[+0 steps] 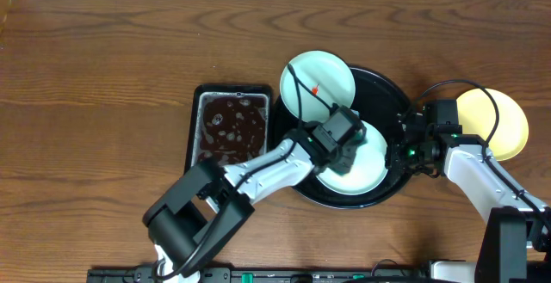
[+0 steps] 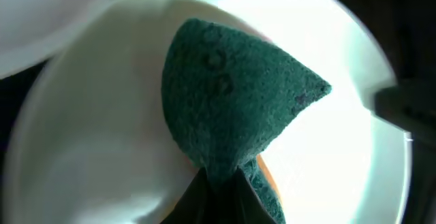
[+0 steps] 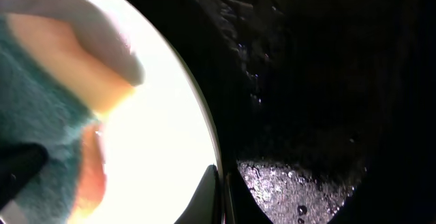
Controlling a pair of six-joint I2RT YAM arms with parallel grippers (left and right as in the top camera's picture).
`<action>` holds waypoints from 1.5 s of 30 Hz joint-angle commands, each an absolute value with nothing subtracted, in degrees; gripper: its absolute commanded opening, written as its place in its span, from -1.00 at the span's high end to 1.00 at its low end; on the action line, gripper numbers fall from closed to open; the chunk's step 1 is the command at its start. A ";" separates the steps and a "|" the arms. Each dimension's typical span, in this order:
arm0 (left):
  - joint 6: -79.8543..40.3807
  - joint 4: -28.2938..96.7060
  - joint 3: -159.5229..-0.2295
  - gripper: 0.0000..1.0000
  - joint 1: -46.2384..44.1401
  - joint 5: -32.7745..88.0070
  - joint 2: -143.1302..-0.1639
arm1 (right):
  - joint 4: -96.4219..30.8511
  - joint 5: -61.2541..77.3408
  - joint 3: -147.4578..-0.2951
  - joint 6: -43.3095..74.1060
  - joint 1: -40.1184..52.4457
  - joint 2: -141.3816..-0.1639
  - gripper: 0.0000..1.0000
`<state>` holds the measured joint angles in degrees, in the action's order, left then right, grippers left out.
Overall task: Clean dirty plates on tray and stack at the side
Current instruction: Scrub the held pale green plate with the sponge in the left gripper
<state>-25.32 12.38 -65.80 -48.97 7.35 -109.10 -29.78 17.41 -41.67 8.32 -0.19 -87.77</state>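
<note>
My left gripper (image 2: 219,186) pinches the green sponge (image 2: 231,94) on the front plate (image 2: 88,149), hiding its centre; right gripper (image 3: 219,193) nips that plate's rim, tray (image 3: 306,81) mostly dark

Apart from dark letter-like marks on the sponge, you have no text, label, brand, number or sign to read in any of the three views. Nothing legible stands on the plates (image 1: 318,81), the tray (image 1: 380,94) or the metal pan (image 1: 232,128).
</note>
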 commanded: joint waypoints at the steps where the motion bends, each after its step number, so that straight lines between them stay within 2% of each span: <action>1: -25.19 14.72 -64.23 0.85 -46.89 4.05 -106.72 | -29.56 16.93 -41.82 8.32 0.21 -88.03 0.98; 9: -25.23 10.41 -64.27 0.86 -46.89 4.05 -98.19 | -29.54 16.93 -41.82 8.34 0.21 -88.03 0.97; 20: -25.63 5.15 -64.25 0.84 -49.41 9.47 -106.89 | -29.54 16.93 -41.82 8.75 0.21 -88.03 0.98; 24: -25.30 7.07 -64.25 0.85 -49.34 9.02 -109.91 | -29.54 16.93 -41.82 8.75 0.21 -88.03 0.98; 28: -25.10 11.86 -64.27 0.85 -48.62 3.55 -109.65 | -29.54 16.93 -41.82 8.73 0.21 -88.03 0.98; 37: -23.40 17.19 -64.27 0.85 -46.13 3.42 -97.95 | -28.91 16.93 -41.82 8.73 0.21 -88.03 0.97; 38: -23.40 17.69 -64.27 0.85 -46.11 3.40 -96.49 | -28.86 16.93 -41.82 8.73 0.21 -88.03 0.87; 40: -23.35 18.94 -64.27 0.85 -45.78 3.36 -93.69 | -28.62 16.93 -41.82 8.71 0.21 -88.03 0.43; 41: -23.16 19.64 -64.27 0.85 -45.39 3.36 -92.49 | -28.27 16.93 -41.82 8.71 0.21 -88.03 0.30; 45: -23.22 23.68 -64.27 0.85 -41.56 3.38 -88.97 | -26.57 16.93 -41.82 8.73 0.21 -88.03 0.27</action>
